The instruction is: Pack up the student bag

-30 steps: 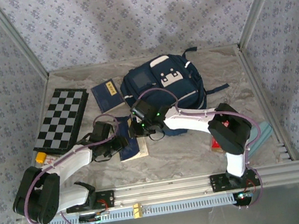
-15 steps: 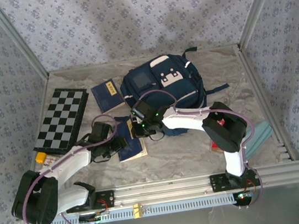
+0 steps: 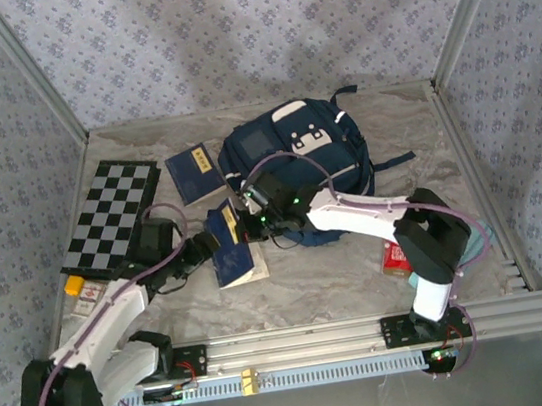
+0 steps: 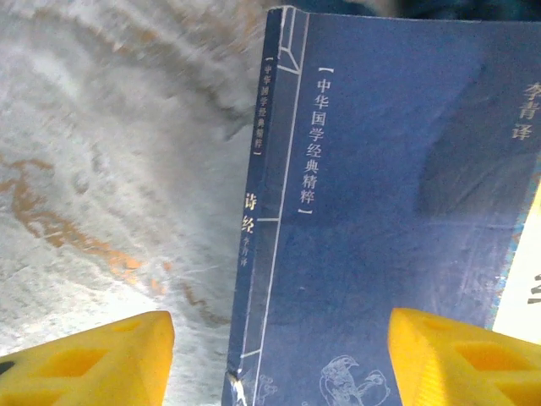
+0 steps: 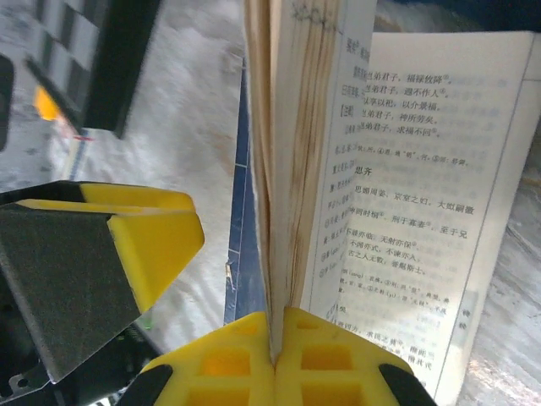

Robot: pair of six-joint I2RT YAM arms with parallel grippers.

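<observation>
The student bag (image 3: pixel 294 147), navy with white patches, lies at the back middle of the table. In front of it a blue book (image 3: pixel 230 249) lies partly open, its cover and a bundle of pages raised. My right gripper (image 3: pixel 254 227) is shut on the edge of that bundle of pages (image 5: pixel 279 211), and a printed page (image 5: pixel 414 211) hangs open beside it. My left gripper (image 4: pixel 279 364) stands open just left of the book, with the blue cover (image 4: pixel 380 211) and its spine between and beyond the yellow fingertips (image 4: pixel 93 359), which do not pinch it.
A second blue book (image 3: pixel 194 171) lies left of the bag, and a folded chessboard (image 3: pixel 111 215) lies further left. A small orange item (image 3: pixel 74 285) sits at the left edge, a red packet (image 3: pixel 395 258) by the right arm's base. The metal rail (image 3: pixel 311 341) runs along the near edge.
The right gripper has shut on the book's pages and lifted them. The left gripper has opened wider and its arm has drawn back to the left.
</observation>
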